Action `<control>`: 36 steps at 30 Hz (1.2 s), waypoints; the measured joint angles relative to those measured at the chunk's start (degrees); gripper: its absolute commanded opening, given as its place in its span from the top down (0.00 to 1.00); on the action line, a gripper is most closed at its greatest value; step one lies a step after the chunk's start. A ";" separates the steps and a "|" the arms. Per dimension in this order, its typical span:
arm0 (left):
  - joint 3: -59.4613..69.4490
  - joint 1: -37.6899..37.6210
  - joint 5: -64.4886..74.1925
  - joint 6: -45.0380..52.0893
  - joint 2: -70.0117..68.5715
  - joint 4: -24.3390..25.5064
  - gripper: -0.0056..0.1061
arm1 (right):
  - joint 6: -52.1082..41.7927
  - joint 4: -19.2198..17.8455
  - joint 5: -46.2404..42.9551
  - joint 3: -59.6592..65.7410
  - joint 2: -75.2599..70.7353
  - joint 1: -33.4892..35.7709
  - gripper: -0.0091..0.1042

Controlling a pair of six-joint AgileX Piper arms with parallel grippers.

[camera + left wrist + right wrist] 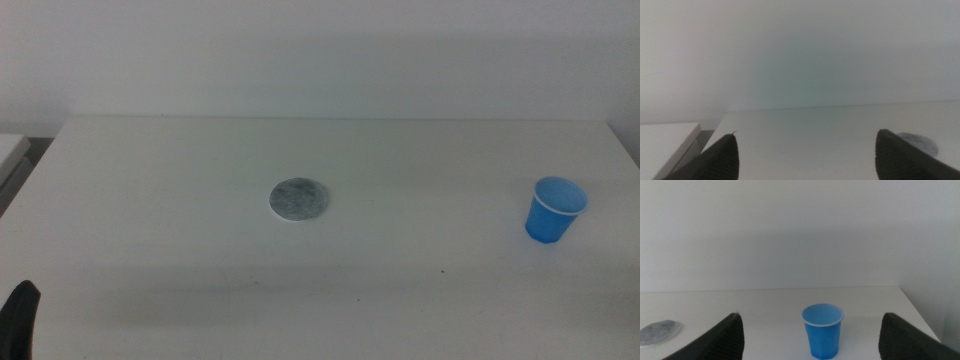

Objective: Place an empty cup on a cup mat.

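Careful: your right hand (pixel 810 342), spread wide, faces the cup (pixel 823 330), well apart from the mat (pixel 299 201); pinch hard and it crumples or tips.

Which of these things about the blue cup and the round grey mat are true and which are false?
1. The cup stands upright on the table. True.
2. The cup sits on the cup mat. False: it stands on the bare table, well apart from the mat, nearer the robot's right side.
3. The right hand is open, with the cup ahead between its two jaws in the right wrist view. True.
4. The left hand is holding the cup. False: it is open and holds nothing; it waits at the near left edge of the table.
5. Something lies on the mat. False: its grey top is bare.
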 measured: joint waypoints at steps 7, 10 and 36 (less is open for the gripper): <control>0.00 0.00 0.00 -0.10 0.00 0.00 0.11 | 0.00 -0.44 0.72 -0.16 0.00 0.00 0.10; 0.00 0.00 0.00 -0.10 0.00 0.00 0.11 | 0.00 -0.81 3.85 -4.01 1.50 0.00 0.10; 0.00 0.00 0.00 -0.10 0.00 0.00 0.11 | 1.27 2.70 22.06 -46.47 40.78 0.00 0.10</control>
